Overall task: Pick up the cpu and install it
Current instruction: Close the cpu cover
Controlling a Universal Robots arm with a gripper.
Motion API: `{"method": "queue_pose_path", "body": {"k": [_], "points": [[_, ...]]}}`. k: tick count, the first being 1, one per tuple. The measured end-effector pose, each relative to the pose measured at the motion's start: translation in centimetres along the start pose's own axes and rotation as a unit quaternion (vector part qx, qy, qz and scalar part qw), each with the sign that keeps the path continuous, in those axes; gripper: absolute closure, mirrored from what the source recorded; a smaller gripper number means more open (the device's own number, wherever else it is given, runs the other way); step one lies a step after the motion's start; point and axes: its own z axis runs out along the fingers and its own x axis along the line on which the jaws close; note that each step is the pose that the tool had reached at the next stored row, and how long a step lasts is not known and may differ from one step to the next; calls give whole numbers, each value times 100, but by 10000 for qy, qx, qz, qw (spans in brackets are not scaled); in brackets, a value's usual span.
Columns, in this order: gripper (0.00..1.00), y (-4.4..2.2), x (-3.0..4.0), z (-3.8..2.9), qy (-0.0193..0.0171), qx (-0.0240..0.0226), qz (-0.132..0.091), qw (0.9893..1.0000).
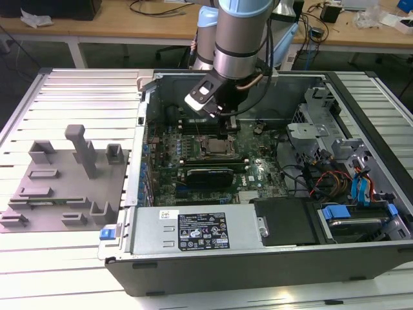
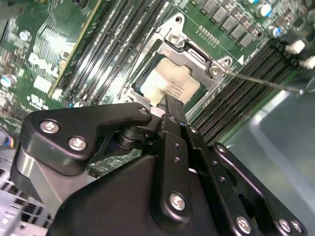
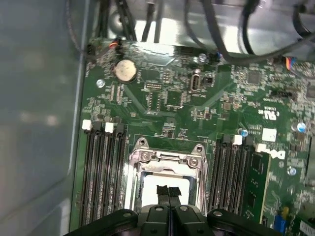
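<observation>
The cpu [image 2: 172, 81], a pale silvery square, lies flat inside the open metal-framed socket [image 2: 197, 51] on the green motherboard. My gripper [image 2: 167, 101] hangs right over it, its black fingers pressed together with nothing between them and their tips at the chip's near edge. I cannot tell whether the tips touch the chip. In the first wrist view the cpu [image 3: 150, 189] shows pale on either side of the shut gripper [image 3: 169, 191], below the socket frame [image 3: 167, 157]. In the exterior view the gripper [image 1: 227, 126] is low inside the computer case, just behind the socket [image 1: 215, 147].
Black memory slots [image 3: 103, 172] flank the socket on both sides. A power supply [image 1: 197, 229] fills the case's front. Drive cages [image 1: 322, 142] and cables [image 1: 322, 181] crowd the exterior view's right. A grey fixture tray [image 1: 58, 187] with upright posts sits outside the case on the exterior view's left.
</observation>
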Motion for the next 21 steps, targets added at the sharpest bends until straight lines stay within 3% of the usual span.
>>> {"method": "queue_pose_path", "body": {"k": [4, 6, 7, 8, 10, 11, 13, 14, 16, 17, 18, 19, 21], "points": [[89, 0, 0, 0, -11, 4, -378, 9993], [89, 0, 0, 0, -19, 8, -699, 9976], [89, 0, 0, 1, -22, 10, -865, 9962], [89, 0, 0, 1, -28, 12, -1123, 9937], [89, 0, 0, 1, -35, 16, -1439, 9896], [89, 0, 0, 1, -37, 17, -1541, 9880], [89, 0, 0, 1, -44, 20, -1847, 9828], [89, 0, 0, 1, -48, 22, -2032, 9791], [89, 0, 0, 1, -52, 24, -2220, 9750], [89, 0, 0, 1, -55, 26, -2390, 9710], [89, 0, 0, 2, -59, 27, -2572, 9663], [89, 0, 0, 2, -63, 30, -2787, 9603], [89, 0, 0, 2, -66, 31, -2957, 9553]]}}
